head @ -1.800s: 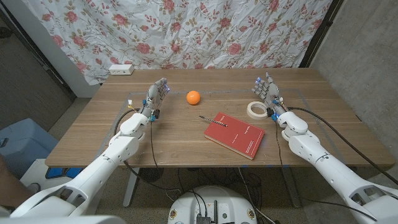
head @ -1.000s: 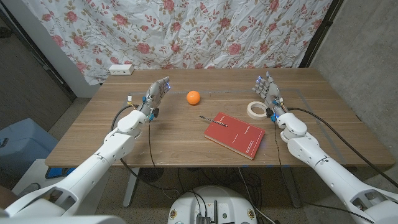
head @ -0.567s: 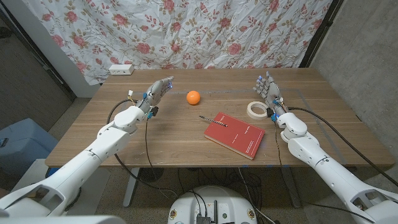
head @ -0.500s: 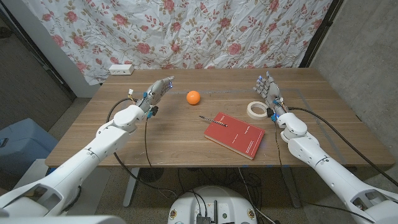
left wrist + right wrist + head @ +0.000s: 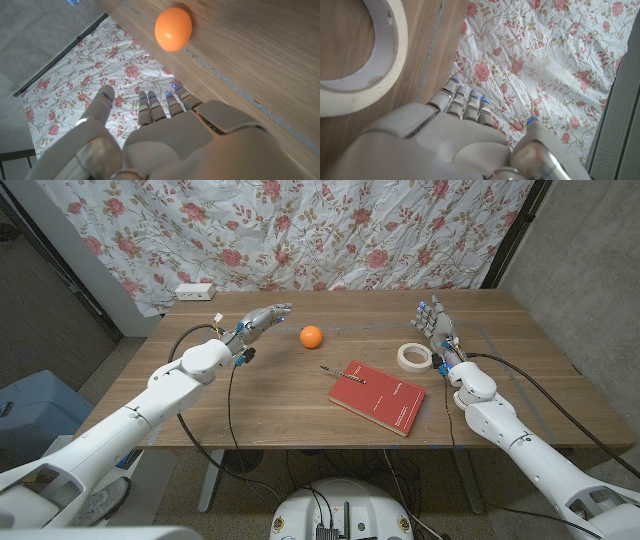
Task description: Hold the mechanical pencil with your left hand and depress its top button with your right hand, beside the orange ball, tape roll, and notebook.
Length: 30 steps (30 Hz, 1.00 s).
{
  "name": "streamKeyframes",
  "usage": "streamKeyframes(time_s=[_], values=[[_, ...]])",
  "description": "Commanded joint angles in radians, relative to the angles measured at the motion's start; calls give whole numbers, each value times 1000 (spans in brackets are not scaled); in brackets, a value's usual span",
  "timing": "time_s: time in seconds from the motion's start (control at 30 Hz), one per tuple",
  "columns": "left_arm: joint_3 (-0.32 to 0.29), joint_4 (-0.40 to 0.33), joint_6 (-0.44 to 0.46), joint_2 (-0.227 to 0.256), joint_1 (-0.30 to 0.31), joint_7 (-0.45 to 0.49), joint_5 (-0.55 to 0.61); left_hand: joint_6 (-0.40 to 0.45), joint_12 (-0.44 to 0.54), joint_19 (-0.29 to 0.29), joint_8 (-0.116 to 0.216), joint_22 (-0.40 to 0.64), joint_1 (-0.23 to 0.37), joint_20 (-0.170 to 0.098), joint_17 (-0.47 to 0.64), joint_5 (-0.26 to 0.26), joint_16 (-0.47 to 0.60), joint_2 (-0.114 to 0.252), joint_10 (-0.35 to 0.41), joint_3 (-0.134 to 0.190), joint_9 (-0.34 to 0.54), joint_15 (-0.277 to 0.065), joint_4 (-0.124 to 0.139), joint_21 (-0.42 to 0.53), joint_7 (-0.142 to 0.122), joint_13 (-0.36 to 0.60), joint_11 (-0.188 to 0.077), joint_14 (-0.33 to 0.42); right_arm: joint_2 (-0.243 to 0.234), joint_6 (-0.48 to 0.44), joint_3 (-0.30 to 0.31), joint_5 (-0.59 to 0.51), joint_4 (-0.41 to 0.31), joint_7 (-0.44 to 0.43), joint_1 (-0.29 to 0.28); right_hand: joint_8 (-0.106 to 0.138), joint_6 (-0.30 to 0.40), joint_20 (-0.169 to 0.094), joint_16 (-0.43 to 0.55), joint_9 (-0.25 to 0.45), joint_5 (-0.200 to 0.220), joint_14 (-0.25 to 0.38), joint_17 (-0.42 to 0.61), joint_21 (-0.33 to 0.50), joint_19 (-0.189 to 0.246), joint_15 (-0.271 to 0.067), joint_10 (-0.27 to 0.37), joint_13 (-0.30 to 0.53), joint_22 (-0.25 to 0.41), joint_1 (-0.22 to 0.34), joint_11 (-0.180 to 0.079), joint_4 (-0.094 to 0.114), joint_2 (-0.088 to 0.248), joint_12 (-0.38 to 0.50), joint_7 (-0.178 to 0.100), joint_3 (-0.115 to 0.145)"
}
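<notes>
**Table inventory: both hands bare, pencil on the notebook**

- Left hand (image 5: 262, 320): raised over the table's far left part, fingers stretched out and apart toward the orange ball (image 5: 311, 336), holding nothing. A gap separates fingertips and ball. The left wrist view shows the same hand (image 5: 165, 135) with fingers extended, and the ball (image 5: 173, 28) lying on the wood beyond them.
- Right hand (image 5: 437, 330): upright at the table's right side, fingers straight and slightly apart, holding nothing. The right wrist view shows this hand (image 5: 445, 140) just beside the tape roll (image 5: 357, 55).
- Mechanical pencil (image 5: 343, 374): lying across the far-left corner of the red notebook (image 5: 379, 397), its tip projecting over the bare wood. Well apart from both hands.
- Tape roll (image 5: 412, 357): white ring, flat on the table, between notebook and right hand.
- Wooden table (image 5: 270, 405): carries all items.
- White power strip (image 5: 194, 291): at the far left edge, before the floral curtain (image 5: 330, 230).
</notes>
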Motion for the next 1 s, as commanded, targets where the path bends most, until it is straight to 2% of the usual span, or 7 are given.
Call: streamKeyframes(time_s=[0.03,0.27,0.6,0.77,0.8,1.0], values=[[30,-48,-9,38,-17,-12,126,20,7,20,11,2,28,-48,4,-3,3,-13,21,2,4,-95,-7,8,-6,5,-7,18,-11,14,11,-1,-6,-3,-16,7,4,-1,6,3,10,4,-1,5,-2,-3,7,2,3,-4,2,3,3,7,1,8],[41,-95,14,53,-11,-12,180,47,5,40,17,2,59,-60,4,-2,2,-29,40,-2,4,-95,-7,8,-10,5,-14,30,-25,17,20,0,-22,-4,-34,7,5,0,6,3,10,3,-5,5,-2,-4,7,0,3,-5,2,2,4,7,1,9],[69,-189,96,93,-29,-51,277,66,3,41,20,1,94,-61,4,0,-2,-54,61,-7,5,-104,-8,2,-21,5,-19,27,-39,21,29,8,-23,11,-42,6,4,0,7,3,10,3,-9,6,-3,-4,6,-3,3,-7,1,2,4,7,1,11],[86,-232,131,115,-51,-87,333,82,3,50,23,1,126,-60,4,2,1,-73,79,-9,5,-111,-8,2,-29,5,-26,40,-42,25,32,14,-13,24,-40,6,4,-1,8,3,10,3,-12,7,-3,-2,5,-5,3,-8,2,1,4,7,1,12],[89,-238,135,118,-57,-96,342,85,3,52,23,1,138,-60,4,3,0,-79,86,-9,5,-112,-8,1,-31,5,-36,42,-43,26,32,14,-11,26,-39,6,4,0,8,3,10,2,-13,6,-4,-2,6,-5,3,-8,2,1,4,7,2,12],[114,-274,170,135,-94,-159,405,102,1,63,26,1,175,-63,4,5,0,-99,103,-12,5,-116,-8,1,-43,5,-49,52,-43,31,35,19,-1,35,-34,6,4,0,8,3,10,2,-16,7,-4,-1,6,-7,3,-9,1,0,5,7,2,13]])
